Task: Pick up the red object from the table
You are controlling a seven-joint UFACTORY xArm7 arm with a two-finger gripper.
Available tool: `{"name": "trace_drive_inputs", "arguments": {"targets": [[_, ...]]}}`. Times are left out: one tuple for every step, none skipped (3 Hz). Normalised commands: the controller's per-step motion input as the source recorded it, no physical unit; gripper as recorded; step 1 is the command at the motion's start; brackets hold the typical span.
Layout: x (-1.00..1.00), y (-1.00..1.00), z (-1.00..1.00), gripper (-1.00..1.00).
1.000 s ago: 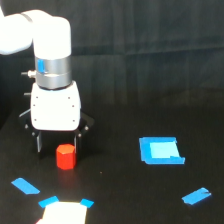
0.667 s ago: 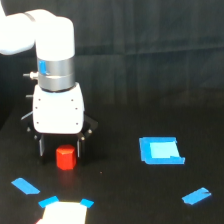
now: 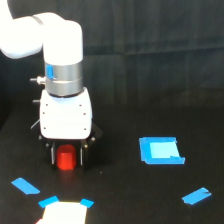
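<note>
White xArm (image 3: 35, 35), silver wrist w/ blue mark, white boxy head, black claw (image 3: 66, 155)

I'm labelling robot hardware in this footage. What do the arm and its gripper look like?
The arm is glossy white with rounded, tube-like links. Its wrist is a silver-grey metal cylinder carrying a small blue marking. Below that sits a boxy white housing with rounded corners. The gripper has short, dark fingers. Thin dark cables or fittings seem to run along the housing's side in the exterior view's left.

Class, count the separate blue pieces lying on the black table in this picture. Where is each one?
5: a blue square piece right of centre, a strip at lower right, a strip at lower left, and blue corners on the white patch at the bottom. The arm may hide others.
</note>
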Motion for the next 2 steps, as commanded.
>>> {"name": "trace_drive_inputs", "arguments": {"targets": [[0.24,0.04,-0.34,-0.79],[0.22,0.33,0.62,-0.99]]}}
